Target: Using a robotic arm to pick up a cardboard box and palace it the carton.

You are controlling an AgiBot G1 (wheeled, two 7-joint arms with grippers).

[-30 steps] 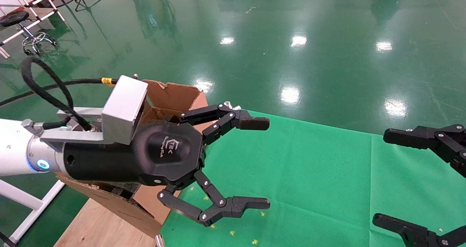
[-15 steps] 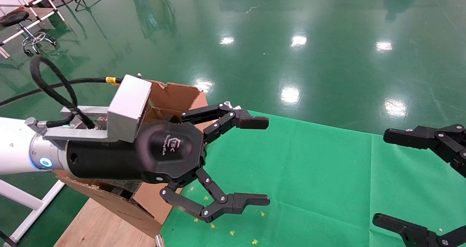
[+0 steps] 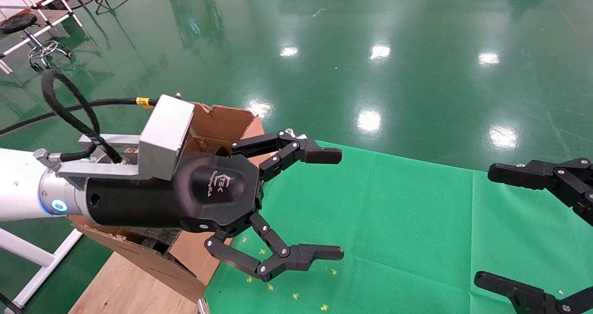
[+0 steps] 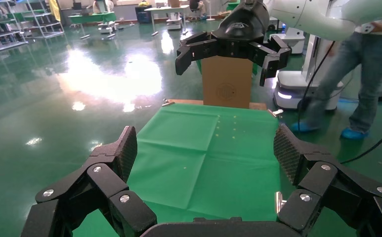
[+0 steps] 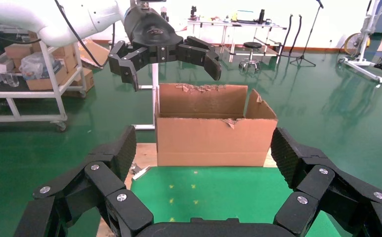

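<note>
Your left tool (image 3: 340, 205) hangs with its fingers spread wide and nothing between them, just past the near corner of the carton (image 3: 222, 124), over the green cloth (image 3: 394, 221) that covers the bench. The right tool (image 3: 482, 226) sits low at the far right edge of the head view, also spread apart and empty.

I cannot pick out the cardboard box with certainty in any of the 3 views; the cloth ahead of both tools is bare apart from small yellow marks. So I cannot tell you where it lies, which way it points or how its long axis runs. It may be the carton, whose interior the left arm (image 3: 18, 191) hides from the head camera, but that is only a guess.

My reading is that you are either between cycles or at the very end of 1: an empty tool beside the carton fits a release already made as well as a reach not yet begun.

The carton stands upright, open top up, its long side facing the right wrist camera (image 5: 213, 133), torn flap edges along the rim.

For the next move, turn the left wrist so the fingers close across the box's short sides.
</note>
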